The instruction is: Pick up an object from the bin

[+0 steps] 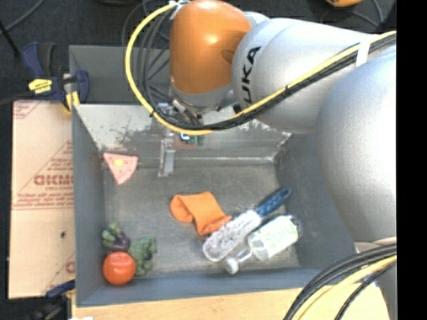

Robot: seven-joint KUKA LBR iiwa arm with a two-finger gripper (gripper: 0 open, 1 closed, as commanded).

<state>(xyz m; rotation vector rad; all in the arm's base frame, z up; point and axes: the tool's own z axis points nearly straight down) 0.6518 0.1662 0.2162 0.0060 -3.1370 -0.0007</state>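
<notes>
1. Hanging under the orange wrist cover (pixel 200 45), the gripper (pixel 167 156) is over bare floor of the bin (pixel 90 212) by the back wall; whether it is spread or pressed together, I cannot tell.
2. Nearest, at 9 o'clock: a pink wedge (pixel 121 167).
3. At 5 o'clock: an orange cloth (pixel 198 212) touching a blue-handled brush (pixel 248 221), with a clear bottle (pixel 273 239) just beside the brush.
4. At 7 o'clock: an orange ball (pixel 119 268) beside a green-purple toy (pixel 130 243).

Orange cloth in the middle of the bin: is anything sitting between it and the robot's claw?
Nothing visible does. The gripper hangs above bare floor of the bin, and only bare floor shows between it and the orange cloth. A brush meets the cloth's far right end; a pink slice lies off left.
</notes>
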